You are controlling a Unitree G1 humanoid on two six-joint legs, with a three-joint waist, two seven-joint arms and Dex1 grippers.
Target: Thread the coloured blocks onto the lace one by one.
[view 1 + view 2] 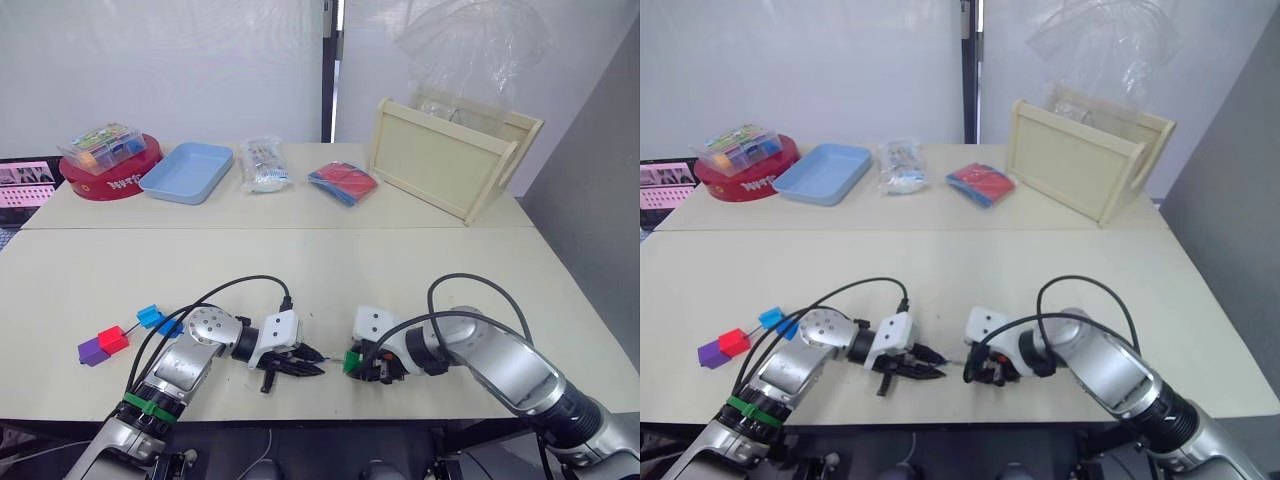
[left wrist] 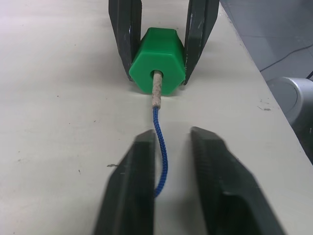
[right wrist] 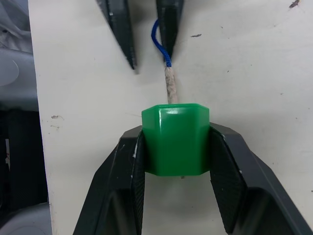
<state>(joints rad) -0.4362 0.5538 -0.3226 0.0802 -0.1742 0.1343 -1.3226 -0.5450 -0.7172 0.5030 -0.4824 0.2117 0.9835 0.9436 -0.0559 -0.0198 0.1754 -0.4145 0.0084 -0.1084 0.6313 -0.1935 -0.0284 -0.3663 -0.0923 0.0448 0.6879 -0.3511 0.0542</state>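
Observation:
A green block (image 2: 158,61) is clamped between the fingers of my right gripper (image 3: 176,132), just above the table's front edge. The lace (image 2: 160,147) is a thin blue cord, and its pale stiff tip (image 2: 156,90) sits inside the block's hole. My left gripper (image 2: 172,134) faces the block a short way off, nearly closed. The cord runs between its fingers, close along one of them. Left of the left arm, the light blue block (image 1: 150,316), darker blue block (image 1: 170,327), red block (image 1: 113,340) and purple block (image 1: 92,351) lie in a row on the table.
Along the far table stand a red round tin (image 1: 112,180) with a clear box (image 1: 103,143) of mixed pieces on it, a blue tray (image 1: 187,172), a plastic bag (image 1: 263,165), a red and blue packet (image 1: 343,183) and a wooden crate (image 1: 452,155). Both grippers work near the front edge.

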